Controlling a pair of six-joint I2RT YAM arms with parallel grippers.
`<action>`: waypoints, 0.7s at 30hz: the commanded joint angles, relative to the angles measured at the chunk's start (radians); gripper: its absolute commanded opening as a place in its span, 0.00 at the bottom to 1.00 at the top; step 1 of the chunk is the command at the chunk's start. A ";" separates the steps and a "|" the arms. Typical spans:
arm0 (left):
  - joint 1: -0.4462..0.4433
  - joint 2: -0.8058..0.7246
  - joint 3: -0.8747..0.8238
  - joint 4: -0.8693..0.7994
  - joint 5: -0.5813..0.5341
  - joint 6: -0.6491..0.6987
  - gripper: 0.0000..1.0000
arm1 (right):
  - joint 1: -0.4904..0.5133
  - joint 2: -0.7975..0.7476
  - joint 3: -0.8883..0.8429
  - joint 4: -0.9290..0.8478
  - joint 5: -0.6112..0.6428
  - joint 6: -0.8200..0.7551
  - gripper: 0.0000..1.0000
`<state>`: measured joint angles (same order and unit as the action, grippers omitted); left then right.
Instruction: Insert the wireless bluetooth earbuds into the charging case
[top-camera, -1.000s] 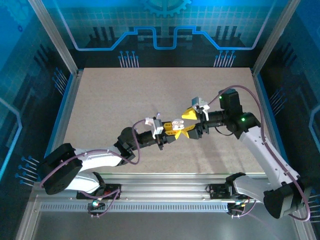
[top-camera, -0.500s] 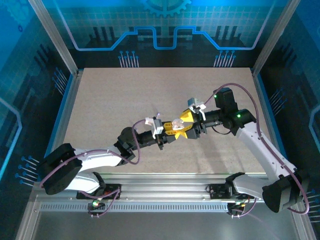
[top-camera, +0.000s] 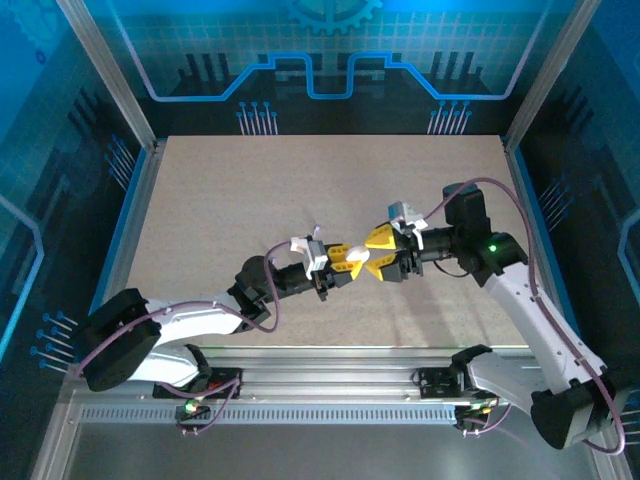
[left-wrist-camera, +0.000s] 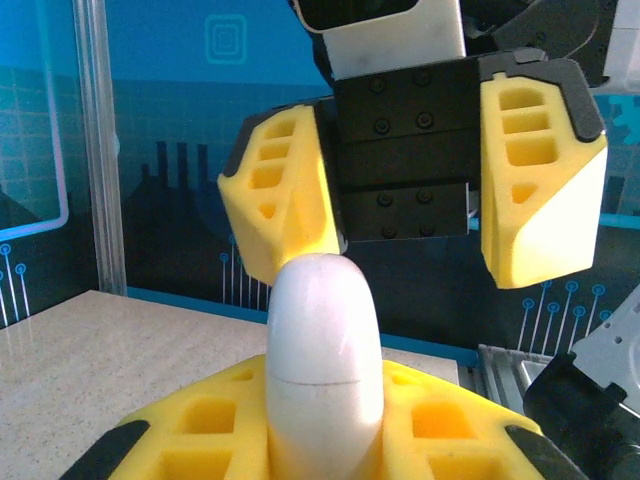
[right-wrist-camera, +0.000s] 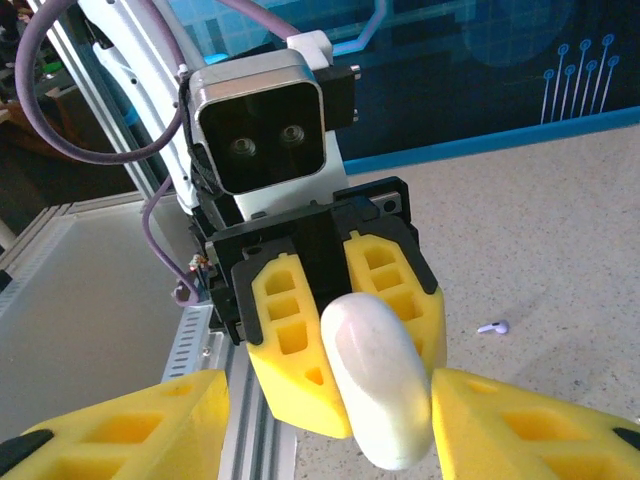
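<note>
Two arms meet close to the middle of the speckled tan surface (top-camera: 250, 200). The left arm (top-camera: 180, 325) reaches in from 7 o'clock and the right arm (top-camera: 530, 300) from 4 o'clock, their yellow-padded tips facing each other.

The left end effector (top-camera: 345, 261) is clenched on the charging case (left-wrist-camera: 322, 360), a pale, smooth, rounded shell with a thin seam line across it. The case stands on edge between the foam pads and juts out toward the opposite arm.

The right end effector (top-camera: 374, 253) is released. Its two fingers (left-wrist-camera: 540, 200) stand apart at 3 and 9 o'clock of the case, whose rounded end sits in the gap between them. From the right wrist, clear space shows on the 9 o'clock side.

One tiny lilac earbud (right-wrist-camera: 493, 327) lies loose on the surface, at 3 o'clock of the case in the right wrist view and well apart from both end effectors.
</note>
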<state>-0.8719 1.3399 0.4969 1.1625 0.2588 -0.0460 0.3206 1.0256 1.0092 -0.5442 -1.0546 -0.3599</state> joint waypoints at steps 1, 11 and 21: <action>0.007 -0.015 0.020 0.008 -0.031 0.012 0.18 | -0.011 -0.030 -0.027 0.016 -0.006 0.008 0.56; 0.007 -0.013 0.031 0.005 0.020 0.006 0.18 | -0.011 0.035 0.031 -0.026 -0.019 -0.182 0.54; 0.007 -0.012 0.030 0.012 0.029 -0.004 0.18 | 0.008 0.086 0.073 -0.080 -0.058 -0.283 0.36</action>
<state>-0.8703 1.3399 0.4969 1.1553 0.2642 -0.0475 0.3199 1.0966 1.0428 -0.5804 -1.0580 -0.5968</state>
